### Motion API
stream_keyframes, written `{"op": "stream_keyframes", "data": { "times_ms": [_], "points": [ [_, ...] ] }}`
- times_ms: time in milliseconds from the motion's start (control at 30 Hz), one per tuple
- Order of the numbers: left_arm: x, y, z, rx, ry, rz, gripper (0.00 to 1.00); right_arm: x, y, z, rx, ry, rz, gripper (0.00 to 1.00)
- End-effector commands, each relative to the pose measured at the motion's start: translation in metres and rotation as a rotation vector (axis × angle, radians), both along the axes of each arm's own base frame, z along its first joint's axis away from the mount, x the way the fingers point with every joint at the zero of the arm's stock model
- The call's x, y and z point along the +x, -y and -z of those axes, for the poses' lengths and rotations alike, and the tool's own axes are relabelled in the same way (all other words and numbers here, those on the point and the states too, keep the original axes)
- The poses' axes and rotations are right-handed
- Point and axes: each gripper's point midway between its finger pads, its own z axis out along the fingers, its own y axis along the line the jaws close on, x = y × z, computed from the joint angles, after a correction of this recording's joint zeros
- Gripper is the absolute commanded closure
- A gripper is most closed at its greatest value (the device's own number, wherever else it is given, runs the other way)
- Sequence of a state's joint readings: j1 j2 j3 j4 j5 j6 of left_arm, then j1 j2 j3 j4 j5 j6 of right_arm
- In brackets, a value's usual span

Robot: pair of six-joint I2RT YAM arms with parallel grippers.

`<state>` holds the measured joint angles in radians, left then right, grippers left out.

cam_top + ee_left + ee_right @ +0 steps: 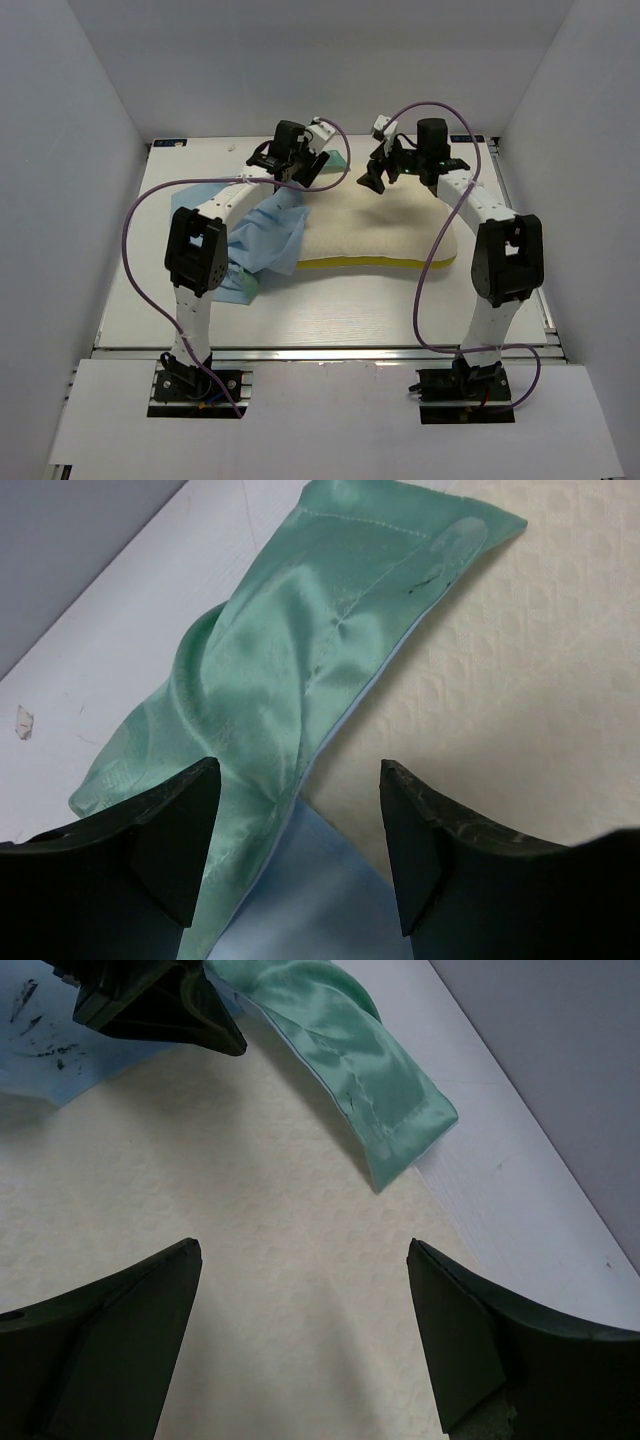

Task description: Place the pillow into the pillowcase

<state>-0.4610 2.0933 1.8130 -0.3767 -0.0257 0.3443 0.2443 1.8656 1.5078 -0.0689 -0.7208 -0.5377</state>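
Pillow [385,238]: laid flat across the middle of the table [330,315], long side running left to right; its yellow piped edge is seen along the near side. Most of it is uncovered, outside the pillowcase.
Pillowcase [262,238]: bunched at the pillow's left end. The light blue face is seen crumpled beside the left arm, and a mint-green satin strip reaches toward the far edge, lying partly over the pillow's far left corner and partly on the table.
Left gripper [300,772]: held over the pillow's far left corner with the fingers set wide apart. Nothing is clamped; green satin, a blue edge and cream surface are seen below the gap. Contact with the cloth cannot be told.
Right gripper [305,1252]: held over the pillow's far part, just right of the left gripper, fingers spread wide. Only the dotted cream surface is seen between them.
Cables [135,235]: purple, looped from each arm.
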Motion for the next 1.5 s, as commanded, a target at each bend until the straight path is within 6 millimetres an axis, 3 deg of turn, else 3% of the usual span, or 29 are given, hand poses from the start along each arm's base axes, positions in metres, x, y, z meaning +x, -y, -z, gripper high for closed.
{"op": "stream_keyframes", "data": {
  "times_ms": [0, 100, 200, 367, 433, 533, 600, 667, 733, 767, 800, 900, 1067, 1300, 1467],
  "points": [
    [0.004, 0.003, -0.028, -0.004, 0.082, 0.013, 0.26, 0.013, -0.007, -0.019, 0.048, 0.036, -0.005, 0.11],
    [0.007, 0.000, -0.009, 0.019, 0.052, -0.001, 0.26, 0.017, -0.007, -0.018, 0.051, 0.031, 0.005, 0.11],
    [0.020, -0.008, -0.011, 0.034, 0.093, -0.080, 0.34, 0.022, -0.007, -0.018, 0.051, 0.027, 0.023, 0.11],
    [0.035, -0.007, 0.003, 0.020, 0.095, -0.129, 0.61, 0.037, -0.010, -0.015, 0.056, 0.026, 0.028, 0.11],
    [0.036, -0.005, 0.008, 0.007, 0.083, -0.133, 0.64, 0.041, -0.012, -0.013, 0.044, 0.041, 0.014, 0.11],
    [0.037, -0.001, 0.001, -0.030, 0.084, -0.135, 0.78, 0.051, -0.013, -0.006, 0.000, 0.097, -0.023, 0.11],
    [0.037, 0.003, -0.018, -0.080, 0.100, -0.135, 0.85, 0.062, -0.013, 0.007, -0.032, 0.120, -0.021, 0.11],
    [0.034, 0.010, -0.047, -0.147, 0.131, -0.111, 0.86, 0.074, -0.013, 0.003, -0.044, 0.143, -0.016, 0.11],
    [0.029, 0.017, -0.065, -0.211, 0.142, -0.095, 0.87, 0.086, -0.014, 0.020, -0.060, 0.121, -0.016, 0.11],
    [0.025, 0.018, -0.080, -0.237, 0.156, -0.088, 0.87, 0.095, -0.015, 0.007, -0.059, 0.140, -0.014, 0.11],
    [0.022, 0.019, -0.086, -0.258, 0.156, -0.087, 0.87, 0.101, -0.018, 0.024, -0.065, 0.110, -0.014, 0.11],
    [0.014, 0.020, -0.099, -0.292, 0.162, -0.071, 0.87, 0.109, -0.019, 0.035, -0.073, 0.122, -0.010, 0.11],
    [0.012, 0.013, -0.092, -0.279, 0.134, -0.085, 0.87, 0.099, -0.021, 0.066, -0.123, 0.057, -0.063, 0.11],
    [0.010, 0.022, -0.093, -0.343, 0.107, -0.056, 0.87, 0.102, -0.014, 0.119, -0.246, 0.013, -0.081, 0.12],
    [0.008, 0.027, -0.099, -0.371, 0.097, -0.045, 0.87, 0.097, -0.019, 0.131, -0.243, -0.006, -0.128, 0.30]
  ]
}}
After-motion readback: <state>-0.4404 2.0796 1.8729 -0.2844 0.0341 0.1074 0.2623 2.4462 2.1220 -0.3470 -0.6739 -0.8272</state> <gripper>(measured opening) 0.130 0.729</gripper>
